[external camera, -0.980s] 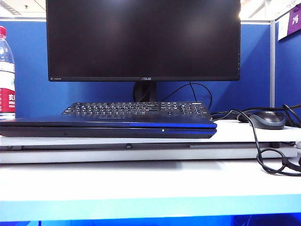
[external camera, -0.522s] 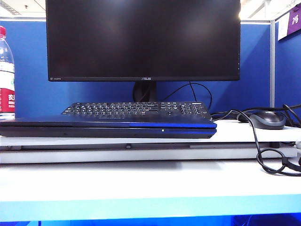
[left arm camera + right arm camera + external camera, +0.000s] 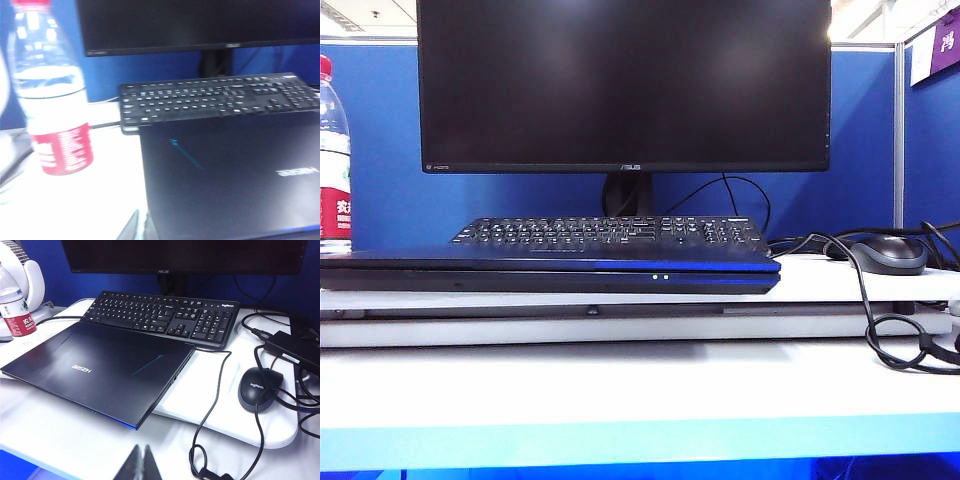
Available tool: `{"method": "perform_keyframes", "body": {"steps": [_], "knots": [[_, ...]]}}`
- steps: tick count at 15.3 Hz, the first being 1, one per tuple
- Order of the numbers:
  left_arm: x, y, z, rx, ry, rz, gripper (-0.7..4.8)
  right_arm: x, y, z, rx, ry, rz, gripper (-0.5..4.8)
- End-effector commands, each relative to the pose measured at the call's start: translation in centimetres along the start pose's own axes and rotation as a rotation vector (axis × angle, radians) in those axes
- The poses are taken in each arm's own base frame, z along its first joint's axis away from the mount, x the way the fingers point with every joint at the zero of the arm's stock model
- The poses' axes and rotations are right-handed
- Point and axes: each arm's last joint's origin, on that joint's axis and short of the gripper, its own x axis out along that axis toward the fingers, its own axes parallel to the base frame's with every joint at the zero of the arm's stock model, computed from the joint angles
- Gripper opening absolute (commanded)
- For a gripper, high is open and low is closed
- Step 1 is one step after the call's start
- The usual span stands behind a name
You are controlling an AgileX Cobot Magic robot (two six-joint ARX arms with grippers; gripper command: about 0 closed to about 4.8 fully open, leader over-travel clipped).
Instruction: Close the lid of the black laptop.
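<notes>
Black laptop (image 3: 100, 371) beyond right claw (image 3: 141, 460)

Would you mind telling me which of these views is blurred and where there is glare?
Left wrist view: soft and blurred, water bottle washed out. Right wrist view: sharp, lid legible, right pincer shut. Exterior view: crisp; bright glare at upper corners beside the monitor.

A large black ASUS monitor (image 3: 624, 85) stood at twelve o'clock, a black keyboard (image 3: 610, 232) just in front of its stand. A water bottle with a red label (image 3: 334, 150) stood at nine o'clock. A dark corded mouse (image 3: 888, 254) rested at three o'clock beside tangled black cables (image 3: 905, 340).
</notes>
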Motion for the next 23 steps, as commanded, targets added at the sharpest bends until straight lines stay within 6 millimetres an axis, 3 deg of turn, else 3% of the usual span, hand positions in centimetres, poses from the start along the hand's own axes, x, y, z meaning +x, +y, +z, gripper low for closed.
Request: {"method": "perform_keyframes", "body": {"steps": [1,23], "knots": [[-0.05,0.40,0.15,-0.046,-0.015,0.047,-0.04,-0.10,0.03,0.21,-0.005,-0.019,0.002,-0.04],[-0.11,0.82,0.06,-0.082,-0.008,0.122,-0.04,-0.10,0.03,0.21,-0.005,-0.019,0.002,-0.04]]}}
